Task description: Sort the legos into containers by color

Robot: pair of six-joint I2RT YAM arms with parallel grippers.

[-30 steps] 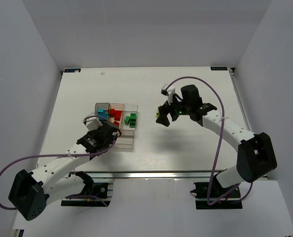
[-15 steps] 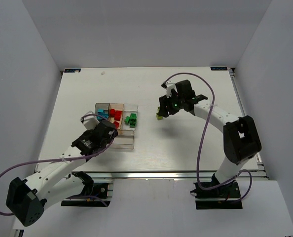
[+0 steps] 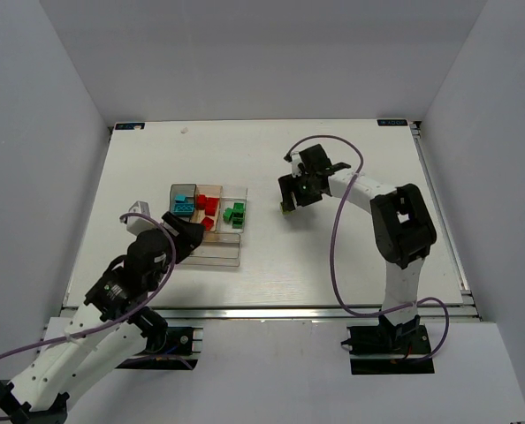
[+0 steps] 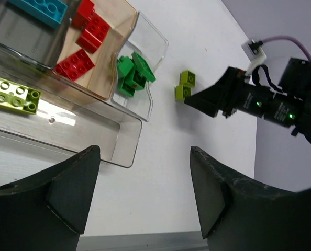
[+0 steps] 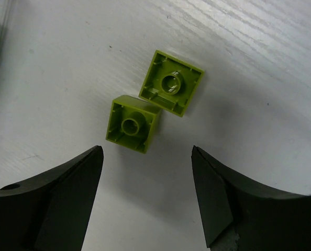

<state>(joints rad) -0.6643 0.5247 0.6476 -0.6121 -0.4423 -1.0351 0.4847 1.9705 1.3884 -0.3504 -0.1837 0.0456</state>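
Two lime-yellow legos [image 5: 132, 123] [image 5: 171, 82] lie upside down and side by side on the bare table, to the right of the containers [image 3: 229, 261]. My right gripper [image 5: 146, 151] hangs open just above and short of them, touching neither. My left gripper [image 4: 144, 151] is open and empty, raised over the table near the tray's front left corner. In the tray, the long front bin [image 4: 136, 126] holds one lime lego [image 4: 15, 95]. The tan bin [image 4: 104, 79] holds red legos [image 4: 74, 63], a clear bin [image 4: 153, 41] holds green legos [image 4: 133, 73], and a cyan lego [image 4: 40, 7] shows at the top left.
The left arm's body and white camera block [image 3: 139, 213] sit left of the tray. The right arm [image 3: 369, 190] reaches in from the right with its purple cable looping above it. Grey walls close in the table on three sides.
My left gripper opened and rose, leaving a lime lego in the front bin. My right gripper shifted over the two lime legos.
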